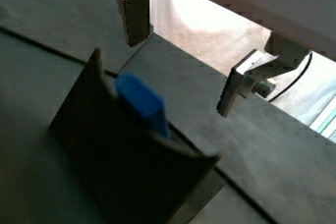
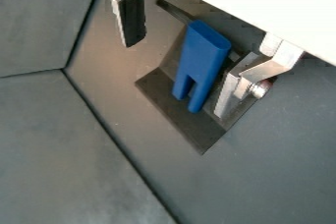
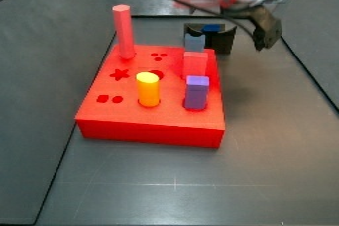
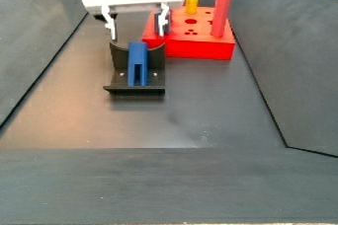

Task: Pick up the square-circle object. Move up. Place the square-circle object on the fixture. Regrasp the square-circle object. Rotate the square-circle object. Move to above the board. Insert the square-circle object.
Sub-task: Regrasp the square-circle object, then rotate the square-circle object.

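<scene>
currently the blue peg (image 4: 137, 58) leans in the fixture (image 4: 136, 81), at 1 o'clock of the red board (image 4: 201, 37). hand (image 2: 182, 41) hangs above it, wide open, holding nothing. risk: fingers (image 2: 132, 18) closing off-centre could tip the peg or nudge it sideways, spoiling the regrasp.

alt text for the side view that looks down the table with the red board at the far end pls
A blue square-circle object leans in the dark fixture on a dark table, with the robot's open end effector just above it, holding nothing. Behind stands the red board, carrying a red peg and a yellow cylinder.
</scene>
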